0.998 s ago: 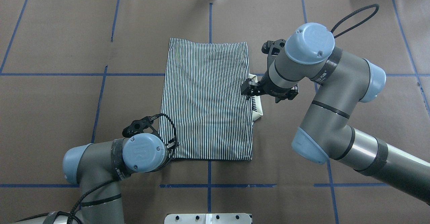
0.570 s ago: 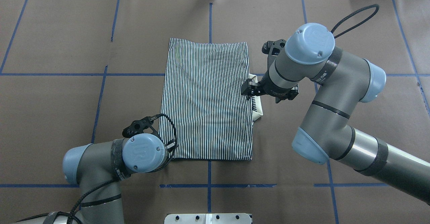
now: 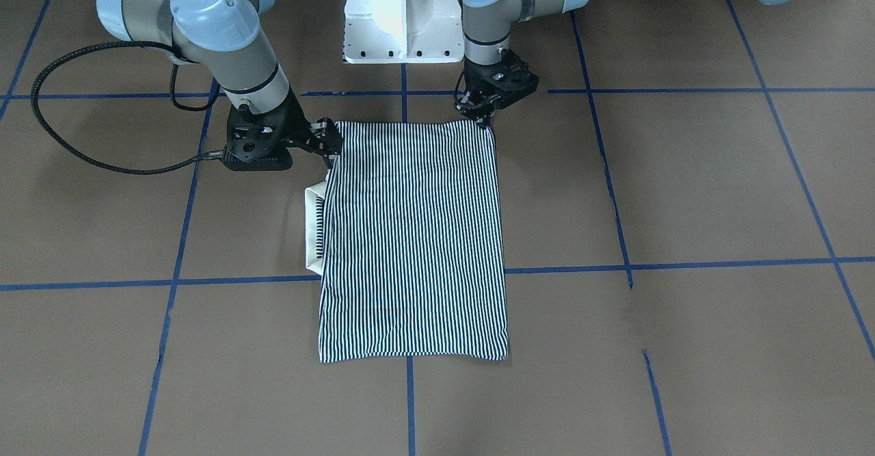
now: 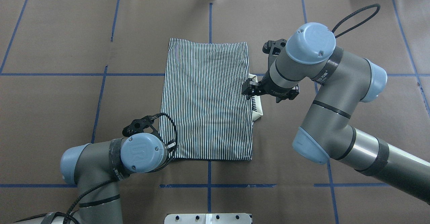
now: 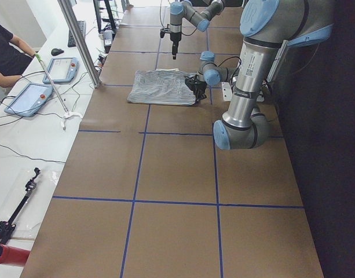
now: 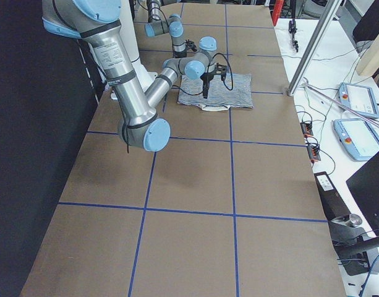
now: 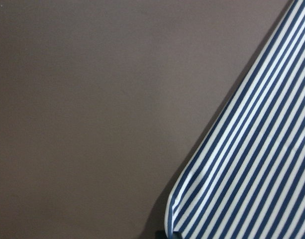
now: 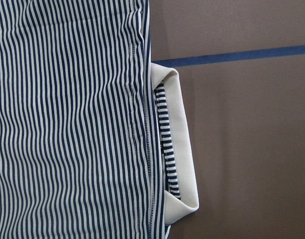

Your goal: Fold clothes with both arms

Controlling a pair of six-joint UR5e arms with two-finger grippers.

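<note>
The striped polo shirt (image 4: 206, 99) lies folded into a flat rectangle, its white collar (image 4: 258, 111) poking out at its right edge; it also shows in the front view (image 3: 413, 237). My left gripper (image 3: 487, 119) is low at the shirt's near left corner. In the left wrist view that corner (image 7: 252, 164) curls up at the bottom edge, where the jaws look shut on it. My right gripper (image 4: 248, 90) hovers above the right edge just beyond the collar, open and holding nothing. The right wrist view looks down on the collar (image 8: 184, 144).
Brown table covering (image 4: 67, 42) with blue tape grid lines. The white pedestal base (image 3: 402, 18) stands at the robot's side of the table. An operator's bench with tablets (image 5: 61, 69) runs along the far edge. A black cable loop (image 3: 61, 135) lies by the right arm.
My left arm has risen very slightly. The right arm and the shirt have hardly moved.
</note>
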